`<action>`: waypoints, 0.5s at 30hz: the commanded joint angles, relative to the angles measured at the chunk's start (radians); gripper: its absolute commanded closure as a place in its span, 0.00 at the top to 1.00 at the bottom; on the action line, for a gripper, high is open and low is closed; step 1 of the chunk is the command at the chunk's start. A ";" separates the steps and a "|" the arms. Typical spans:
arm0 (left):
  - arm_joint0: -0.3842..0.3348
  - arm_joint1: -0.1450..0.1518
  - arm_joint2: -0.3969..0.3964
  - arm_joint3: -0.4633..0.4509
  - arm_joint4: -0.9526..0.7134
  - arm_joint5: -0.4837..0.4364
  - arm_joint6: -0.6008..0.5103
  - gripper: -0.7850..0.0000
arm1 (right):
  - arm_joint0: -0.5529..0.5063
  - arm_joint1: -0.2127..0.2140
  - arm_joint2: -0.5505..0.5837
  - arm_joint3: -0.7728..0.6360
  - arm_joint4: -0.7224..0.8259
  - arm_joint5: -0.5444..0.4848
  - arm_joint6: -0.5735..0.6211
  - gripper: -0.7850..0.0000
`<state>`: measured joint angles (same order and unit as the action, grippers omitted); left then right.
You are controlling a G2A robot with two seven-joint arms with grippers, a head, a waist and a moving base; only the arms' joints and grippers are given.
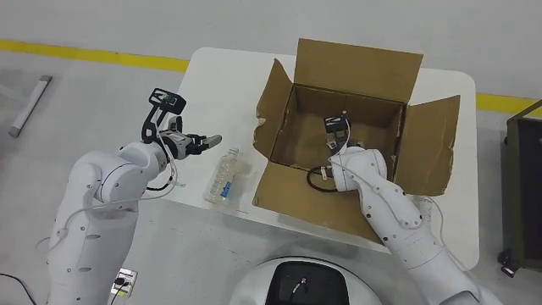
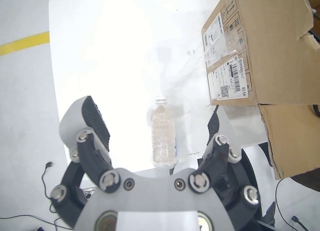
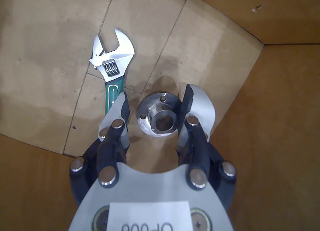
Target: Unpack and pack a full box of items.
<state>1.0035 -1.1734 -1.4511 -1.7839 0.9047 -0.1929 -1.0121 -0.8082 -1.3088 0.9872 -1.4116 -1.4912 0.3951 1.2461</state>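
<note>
Item 1: metal flange (image 3: 160, 114). It is lying flat on the floor of the open cardboard box (image 1: 360, 68), hub and bore facing up, with small bolt holes in the rim. Judged solid steel: heavy for its size, rigid, smooth and likely to slip. The best hold is looking like a pinch across the outer rim or across the raised hub, with the pads set low and square. A skewed grip is risking the piece twisting out under its own weight.

Item 2: adjustable wrench (image 3: 112, 67), green handle. It is lying on the box floor just beside the flange. Stiff and fairly heavy; the coated handle is offering the surest grip.

Item 3: clear plastic bottle (image 2: 163, 134). It is lying on its side on the white desk (image 1: 220, 93), outside the box and near the desk's front edge. Light, thin-walled and prone to rolling. The ribbed middle is the place to grip, and gently.

Right tool (image 3: 157, 97): it is sitting deep in the box with its jaws parted, straddling the flange. One pad is looking close against the rim and the other is standing apart. Nothing is clamped yet.

Left tool (image 2: 153, 114): it is hanging released above the desk with its jaws wide, the bottle lying below it.
</note>
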 commanded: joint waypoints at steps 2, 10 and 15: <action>0.000 0.000 0.000 0.000 0.000 0.000 0.000 1.00 | 0.004 -0.006 0.000 0.013 -0.003 -0.004 -0.001 0.54; 0.000 0.000 0.000 0.000 0.000 0.000 0.000 1.00 | -0.004 -0.020 0.022 0.000 0.049 -0.024 -0.017 0.36; 0.000 0.000 0.000 0.000 0.000 0.000 0.000 1.00 | -0.021 -0.025 0.044 -0.043 0.096 -0.055 -0.034 0.42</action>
<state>1.0035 -1.1734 -1.4511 -1.7839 0.9047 -0.1929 -1.0121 -0.8248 -1.3327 1.0263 -1.4468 -1.4076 0.3488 1.2160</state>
